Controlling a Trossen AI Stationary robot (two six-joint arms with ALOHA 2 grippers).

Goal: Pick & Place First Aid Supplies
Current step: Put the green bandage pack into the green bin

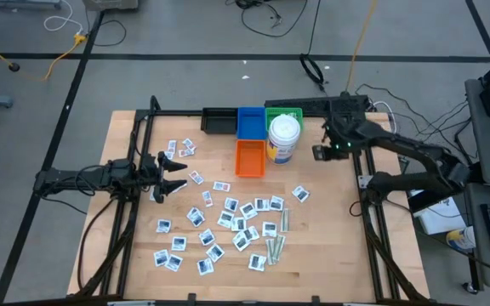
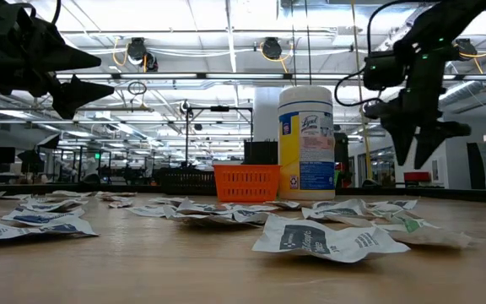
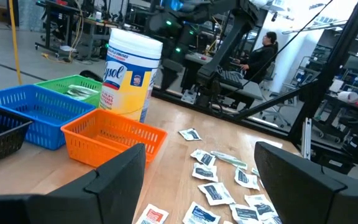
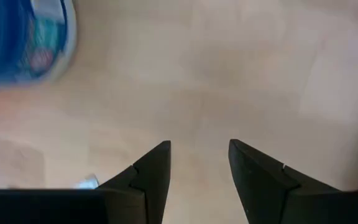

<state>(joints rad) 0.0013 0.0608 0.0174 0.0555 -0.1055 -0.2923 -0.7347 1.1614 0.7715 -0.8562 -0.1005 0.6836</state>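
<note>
While I look down from above, my left gripper (image 1: 179, 175) hangs spread at the table's left, packets (image 1: 232, 223) scattered just past its tips and beyond; my right gripper (image 1: 323, 152) sits beside the wipes tub (image 1: 283, 138), empty. Seen level, my right gripper (image 2: 413, 142) hangs above the table (image 2: 184, 262), fingers parted. From my left wrist, packets (image 3: 219, 186) lie ahead, baskets (image 3: 114, 138) nearby. My right wrist shows parted fingers (image 4: 154, 168) over bare wood.

Two matte-black jointed arms, trailing dark cables; the right gripper (image 4: 199, 163) ends in angular, wedge-shaped black fingers (image 4: 152, 169).
</note>
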